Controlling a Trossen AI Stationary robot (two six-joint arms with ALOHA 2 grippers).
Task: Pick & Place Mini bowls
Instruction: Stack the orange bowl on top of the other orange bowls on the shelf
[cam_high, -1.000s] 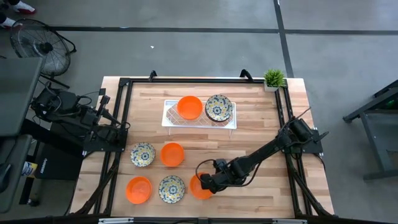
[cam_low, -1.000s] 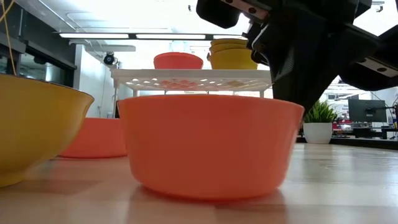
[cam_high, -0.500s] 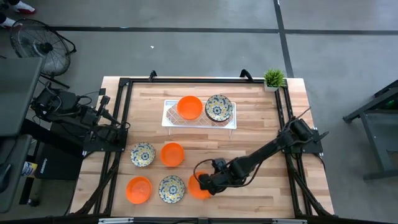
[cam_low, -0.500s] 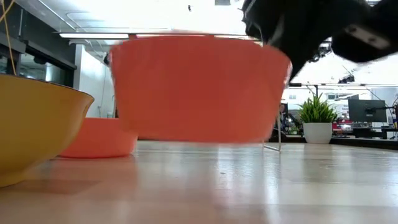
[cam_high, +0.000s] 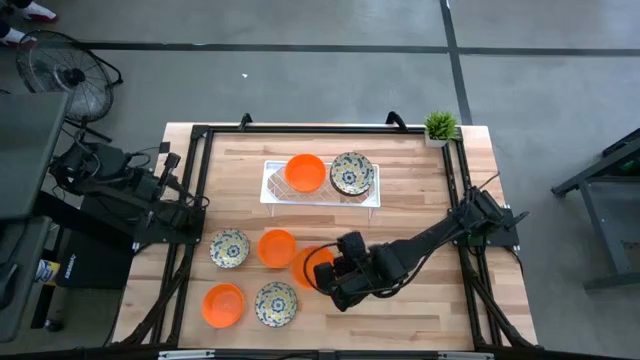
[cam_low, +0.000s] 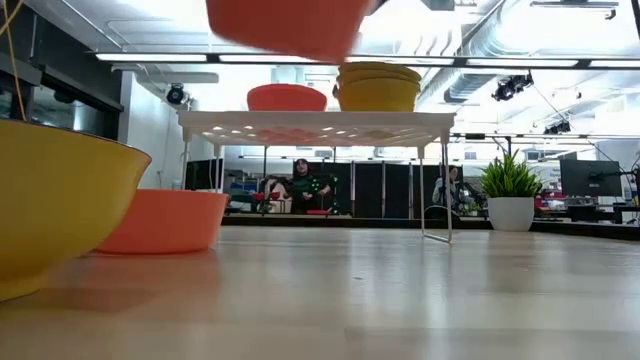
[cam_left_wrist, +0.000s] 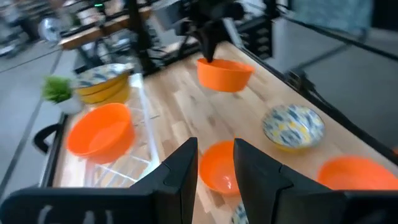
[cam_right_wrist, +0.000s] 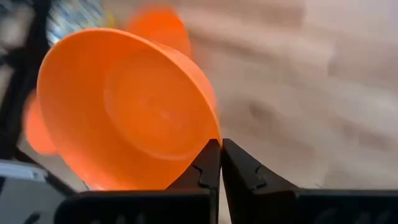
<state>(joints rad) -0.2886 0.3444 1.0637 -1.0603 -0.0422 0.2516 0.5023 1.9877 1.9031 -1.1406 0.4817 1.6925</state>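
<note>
Above the table (cam_high: 420, 190), right fingers (cam_right_wrist: 219, 163) pinch an orange bowl's (cam_right_wrist: 124, 109) rim; left fingers (cam_left_wrist: 214, 168) stand parted

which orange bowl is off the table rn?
The orange bowl pinched at its rim by the right gripper, airborne in the low view. The other loose orange bowls sit on the table; one sits on the white rack.

The orange bowl (cam_low: 288, 25) held by the right pincer (cam_right_wrist: 220, 149) is cut off at the low view's top edge; the worktop (cam_right_wrist: 311, 93) beyond the pincer is blurred.
</note>
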